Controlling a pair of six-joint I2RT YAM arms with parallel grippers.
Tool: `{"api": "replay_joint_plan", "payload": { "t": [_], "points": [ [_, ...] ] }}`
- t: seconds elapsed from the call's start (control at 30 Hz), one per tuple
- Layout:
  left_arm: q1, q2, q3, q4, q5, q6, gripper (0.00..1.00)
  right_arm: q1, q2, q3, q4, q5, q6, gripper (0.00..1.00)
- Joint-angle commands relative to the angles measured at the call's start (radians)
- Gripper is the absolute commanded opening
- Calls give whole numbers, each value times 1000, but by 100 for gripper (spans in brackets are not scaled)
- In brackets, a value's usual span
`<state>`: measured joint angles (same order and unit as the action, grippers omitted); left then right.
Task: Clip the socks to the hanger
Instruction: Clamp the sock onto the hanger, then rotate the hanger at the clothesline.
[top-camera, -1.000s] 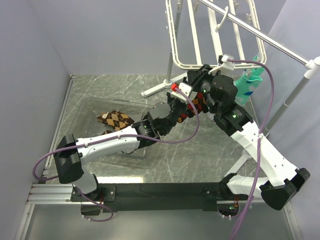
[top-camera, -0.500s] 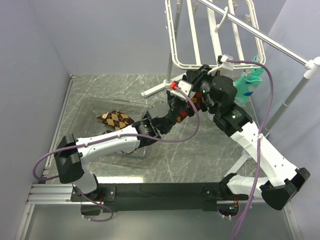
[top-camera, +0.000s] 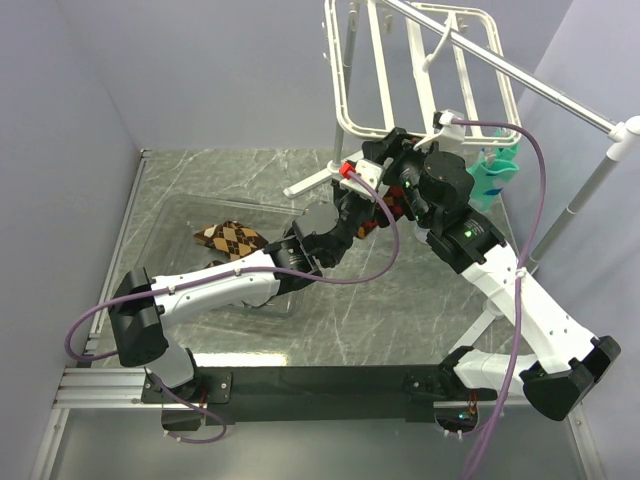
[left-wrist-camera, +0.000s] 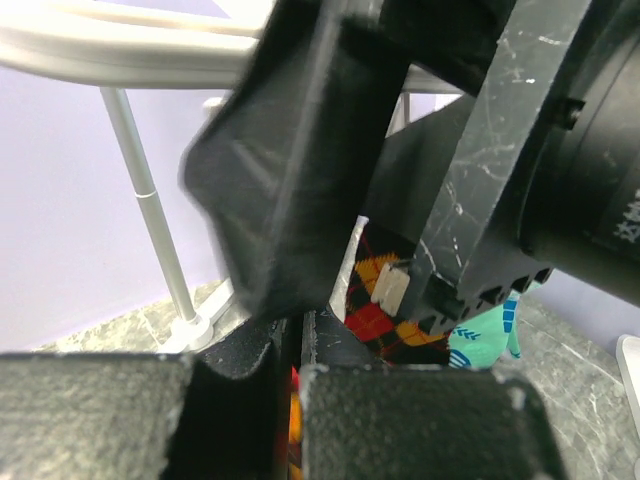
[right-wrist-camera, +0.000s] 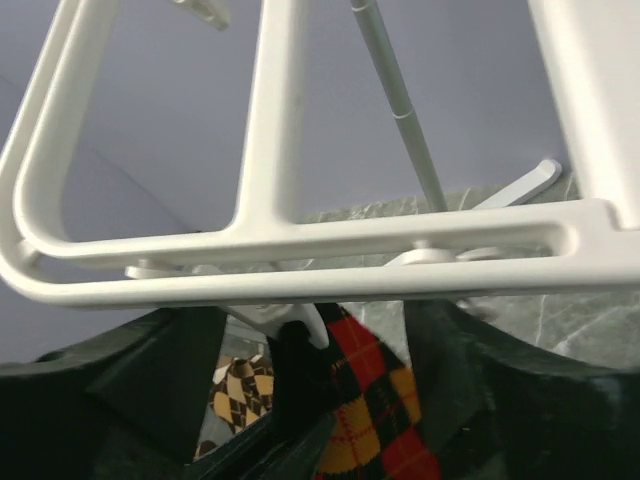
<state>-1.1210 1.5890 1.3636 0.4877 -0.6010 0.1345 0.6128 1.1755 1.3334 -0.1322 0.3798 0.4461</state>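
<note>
The white hanger (top-camera: 400, 70) hangs from the pole at the back. Just under the hanger's (right-wrist-camera: 330, 250) near rim, my left gripper (top-camera: 375, 208) is shut on a red, black and orange argyle sock (right-wrist-camera: 385, 400). That sock's top edge sits by a small white clip (right-wrist-camera: 305, 318). My right gripper (top-camera: 388, 152) stands open, one finger on each side of the clip and the sock (left-wrist-camera: 385, 310). A mint-green sock (top-camera: 490, 180) hangs at the hanger's right side. Another, brown argyle sock (top-camera: 230, 238) lies on the table.
The silver pole stand (top-camera: 560, 100) crosses the back right, and its feet (top-camera: 310, 180) rest on the marble table. A clear shallow tray (top-camera: 180, 215) lies under the brown sock. Purple walls close in the left and back.
My right gripper's jaws have opened wide. The hanger has shifted slightly down and to the left, taking the mint-green sock with it. My left gripper still holds the red argyle sock.
</note>
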Motion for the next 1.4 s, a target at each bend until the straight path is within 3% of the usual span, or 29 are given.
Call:
{"api": "replay_joint_plan", "payload": {
  "t": [0.0, 0.2, 0.67, 0.77, 0.8, 0.9, 1.0, 1.13, 1.27, 1.37],
  "points": [
    [-2, -23, -4, 8, -17, -21, 1, -2, -30, 36, 11, 13, 3, 79],
    [0, -52, -40, -24, -25, -44, 1, -2, -48, 24, 8, 13, 8, 87],
    [20, -162, -132, -66, 56, -113, 3, -4, -142, -42, 45, 5, 5, 88],
    [20, -191, -143, -83, 104, -115, 19, -4, -157, -54, 46, 14, -3, 88],
    [20, -201, -153, -87, 113, -118, 30, -4, -163, -56, 46, 18, -4, 88],
    [24, -250, -172, -118, 142, -127, 48, -4, -183, -68, 42, 40, -21, 87],
    [44, -310, -179, -162, 168, -170, 61, -5, -195, -73, 25, 79, -40, 86],
    [139, -379, -152, -240, 263, -258, 68, -12, -214, -79, -16, 117, -53, 86],
    [335, -367, -74, -330, 490, -350, 72, -16, -244, -68, -95, 111, -46, 86],
    [395, -325, 14, -385, 641, -375, 73, -16, -279, -74, -133, 97, -63, 86]
  ]
}}
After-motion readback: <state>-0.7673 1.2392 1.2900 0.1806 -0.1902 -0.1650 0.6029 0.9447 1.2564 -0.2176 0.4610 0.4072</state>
